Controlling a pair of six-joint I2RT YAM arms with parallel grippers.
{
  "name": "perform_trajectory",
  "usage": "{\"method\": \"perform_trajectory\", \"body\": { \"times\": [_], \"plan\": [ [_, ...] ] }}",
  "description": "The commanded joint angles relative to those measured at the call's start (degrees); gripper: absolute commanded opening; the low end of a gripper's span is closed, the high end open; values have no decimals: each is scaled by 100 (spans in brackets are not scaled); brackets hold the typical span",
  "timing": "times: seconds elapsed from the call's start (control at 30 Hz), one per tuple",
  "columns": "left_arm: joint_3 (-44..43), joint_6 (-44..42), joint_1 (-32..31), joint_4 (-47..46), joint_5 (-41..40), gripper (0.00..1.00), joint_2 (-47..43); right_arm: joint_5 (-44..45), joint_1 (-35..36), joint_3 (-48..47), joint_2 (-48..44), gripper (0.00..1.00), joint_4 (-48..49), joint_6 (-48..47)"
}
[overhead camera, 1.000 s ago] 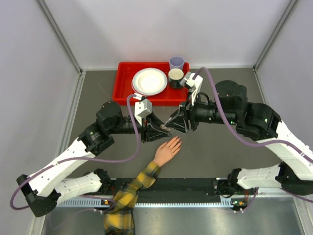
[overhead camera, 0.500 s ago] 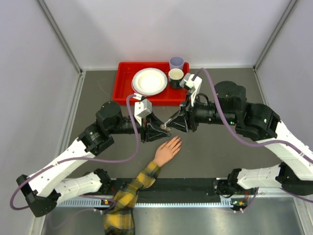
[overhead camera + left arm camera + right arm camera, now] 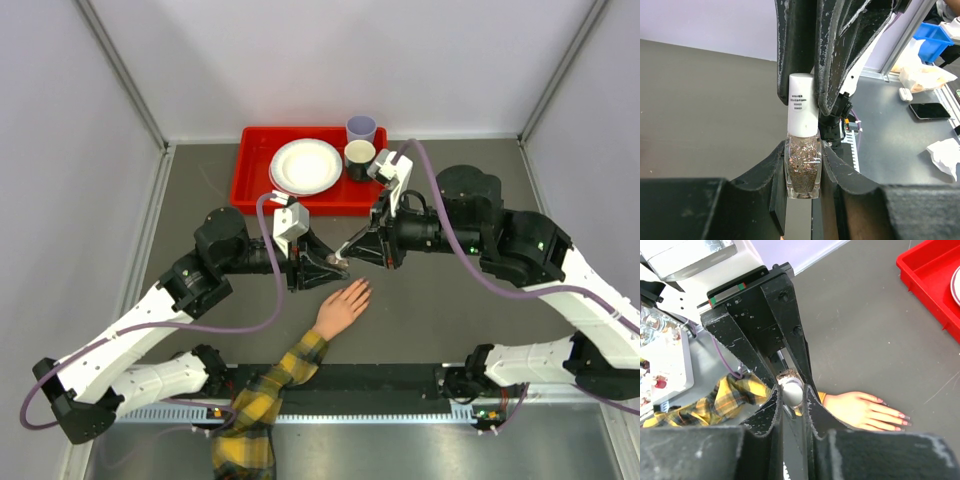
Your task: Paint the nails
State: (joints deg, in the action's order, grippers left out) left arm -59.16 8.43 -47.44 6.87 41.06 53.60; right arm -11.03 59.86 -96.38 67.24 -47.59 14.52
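A pale peach mannequin hand (image 3: 341,306) with a yellow-and-black plaid sleeve (image 3: 262,395) lies palm down on the grey table; its nails (image 3: 904,417) show at the fingertips in the right wrist view. My left gripper (image 3: 803,170) is shut on a small clear bottle of glittery polish (image 3: 802,167), held above the table just beyond the fingers. My right gripper (image 3: 791,395) is shut on the bottle's white cap (image 3: 791,391), also seen in the left wrist view (image 3: 802,110). The two grippers meet (image 3: 342,256) above the hand.
A red tray (image 3: 255,180) at the back holds a white plate (image 3: 305,166) and a dark cup (image 3: 359,158); a lilac cup (image 3: 361,128) stands behind it. Enclosure walls stand left, right and back. A black rail (image 3: 400,385) runs along the near edge.
Both grippers have stayed together on the bottle and cap, the right one closing on the cap. The mannequin hand has not moved.
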Motion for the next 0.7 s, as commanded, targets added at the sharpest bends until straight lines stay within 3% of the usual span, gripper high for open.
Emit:
{"method": "perform_trajectory", "body": {
  "times": [0.0,0.1,0.37,0.43,0.53,0.67],
  "plan": [
    [-87,-16,-2,-336,87,0,-96,74,-35,-162,26,16,145,-99],
    [-87,-34,-11,-345,78,0,-96,48,-44,-197,52,25,136,-108],
    [-79,-8,-2,-353,148,0,-69,-4,-44,-223,122,24,154,-116],
    [-79,1,-11,-354,139,0,-69,-84,-44,-232,140,20,180,-125],
    [-61,-8,-2,-362,104,0,-87,-128,-44,-241,149,0,207,-152],
    [-26,-78,-11,-283,-71,0,-131,100,-44,-224,35,0,224,-178]
  ]
}}
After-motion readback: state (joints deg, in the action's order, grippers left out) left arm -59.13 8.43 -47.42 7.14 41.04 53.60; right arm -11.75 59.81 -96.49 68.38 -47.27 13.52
